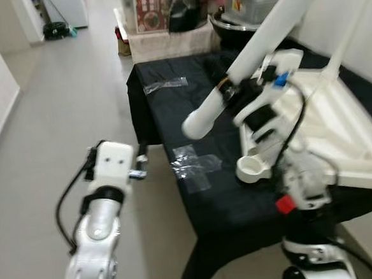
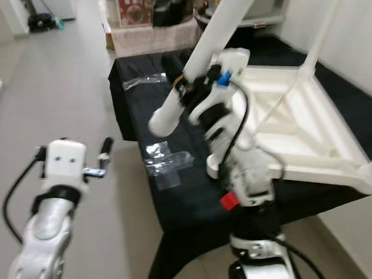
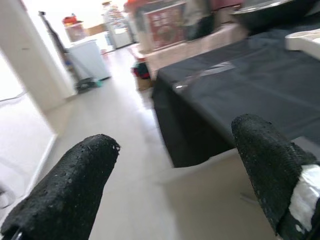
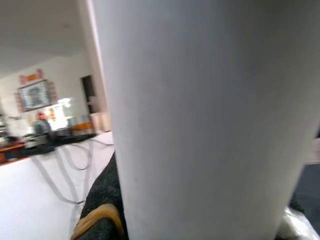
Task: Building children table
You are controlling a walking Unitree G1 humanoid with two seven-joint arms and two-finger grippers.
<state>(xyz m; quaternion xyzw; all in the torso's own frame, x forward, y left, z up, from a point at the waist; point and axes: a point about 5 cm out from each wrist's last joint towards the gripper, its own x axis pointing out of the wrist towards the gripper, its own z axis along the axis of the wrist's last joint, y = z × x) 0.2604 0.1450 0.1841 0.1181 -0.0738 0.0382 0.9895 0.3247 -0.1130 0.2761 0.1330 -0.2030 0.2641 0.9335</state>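
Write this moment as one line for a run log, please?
right gripper: shut on white table leg | left gripper: open, empty, over floor | tabletop: upside down on black cloth, corner socket empty

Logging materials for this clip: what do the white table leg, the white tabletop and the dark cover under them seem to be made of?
Table leg: probably moulded plastic, smooth matte white, closed-looking round end.
Tabletop: likely the same plastic, upside down with raised ribs.
Cover: seemingly black fabric, matte, draping at the edges.
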